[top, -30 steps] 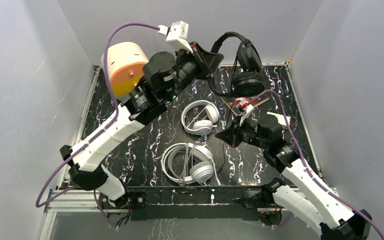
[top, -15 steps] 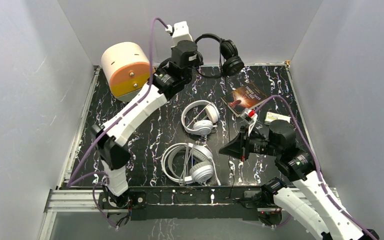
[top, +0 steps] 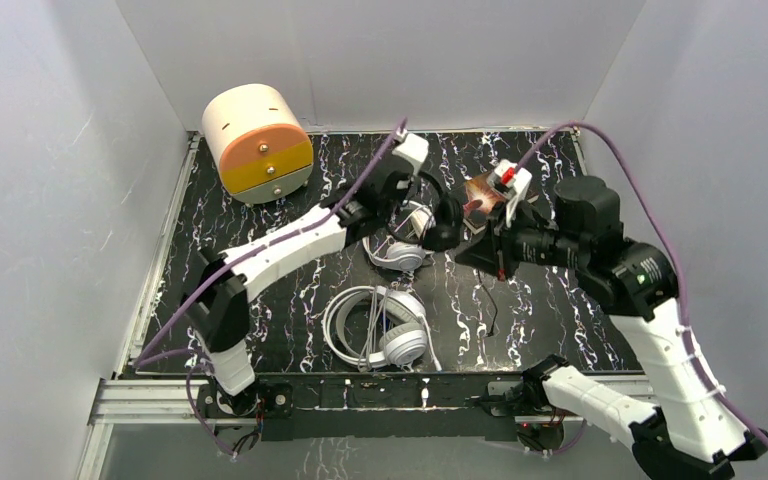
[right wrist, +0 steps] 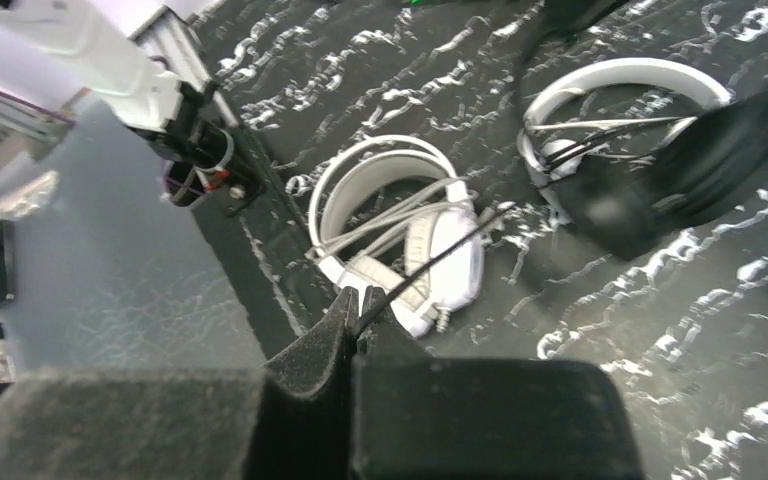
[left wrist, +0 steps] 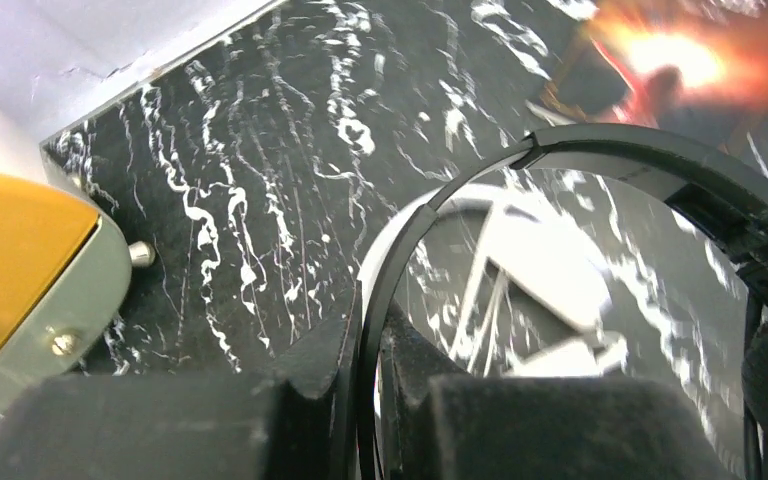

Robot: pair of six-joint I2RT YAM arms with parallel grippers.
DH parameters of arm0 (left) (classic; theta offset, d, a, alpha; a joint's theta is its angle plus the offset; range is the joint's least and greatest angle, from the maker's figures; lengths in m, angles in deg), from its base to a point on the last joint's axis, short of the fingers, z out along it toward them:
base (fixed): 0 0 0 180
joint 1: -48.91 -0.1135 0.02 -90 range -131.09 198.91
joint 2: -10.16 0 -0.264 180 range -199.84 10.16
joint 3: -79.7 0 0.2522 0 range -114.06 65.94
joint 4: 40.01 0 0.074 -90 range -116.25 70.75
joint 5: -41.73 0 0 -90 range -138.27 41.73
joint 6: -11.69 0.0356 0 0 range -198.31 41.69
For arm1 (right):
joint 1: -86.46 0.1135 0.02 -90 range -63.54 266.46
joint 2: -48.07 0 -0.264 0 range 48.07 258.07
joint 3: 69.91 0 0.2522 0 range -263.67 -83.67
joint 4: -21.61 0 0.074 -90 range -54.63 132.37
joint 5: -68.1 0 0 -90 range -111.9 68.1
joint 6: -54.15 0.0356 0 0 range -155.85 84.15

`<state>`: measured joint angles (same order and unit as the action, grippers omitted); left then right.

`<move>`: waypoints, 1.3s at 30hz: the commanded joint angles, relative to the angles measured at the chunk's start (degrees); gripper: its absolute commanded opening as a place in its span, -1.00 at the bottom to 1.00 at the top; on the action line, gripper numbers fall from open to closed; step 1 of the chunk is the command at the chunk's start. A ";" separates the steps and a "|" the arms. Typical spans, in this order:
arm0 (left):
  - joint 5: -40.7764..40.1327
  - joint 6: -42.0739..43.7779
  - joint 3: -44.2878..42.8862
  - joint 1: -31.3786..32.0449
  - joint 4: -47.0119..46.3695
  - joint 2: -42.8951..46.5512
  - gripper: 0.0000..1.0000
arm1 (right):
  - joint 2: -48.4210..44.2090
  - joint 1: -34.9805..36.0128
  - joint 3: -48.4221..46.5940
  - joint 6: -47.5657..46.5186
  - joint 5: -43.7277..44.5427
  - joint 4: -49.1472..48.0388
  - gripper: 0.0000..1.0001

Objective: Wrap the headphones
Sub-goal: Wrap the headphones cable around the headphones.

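Left wrist: black headphones (left wrist: 600, 142), headband clamped in left jaws, cord (right wrist: 430, 268) pinched in right jaws

White links (top: 280, 245), black joints (top: 225, 300), purple cables (top: 582, 126); left tool (left wrist: 368, 340), right tool (right wrist: 358, 305) black-padded.

My table (top: 200, 230) is black, veined white. Black headphones (top: 445, 225), a big white pair (top: 403, 343), a slim white pair (top: 400, 252); my cables (top: 600, 140) purple; a cream, orange and grey box (top: 257, 140).

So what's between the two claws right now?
The black headphones: left claw pinches the headband, right claw the cord, earcup between them. Top view shows it.
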<state>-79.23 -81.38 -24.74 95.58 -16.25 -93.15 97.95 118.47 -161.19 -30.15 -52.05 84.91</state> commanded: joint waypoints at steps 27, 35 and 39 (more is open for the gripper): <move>25.63 -25.62 20.26 12.13 -17.19 41.00 -1.00 | -7.21 0.52 17.44 6.36 16.40 -32.94 -0.83; 22.44 -40.32 12.55 12.04 -21.72 35.79 -1.00 | -12.34 0.55 33.05 20.20 17.17 -54.51 -0.75; 20.25 -41.50 9.33 12.04 -22.31 34.03 -1.00 | -10.11 0.52 36.14 22.81 15.62 -59.17 -0.89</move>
<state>-56.83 -116.46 -9.87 107.54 -31.35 -59.10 86.35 119.19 -127.20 -12.91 -35.81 38.33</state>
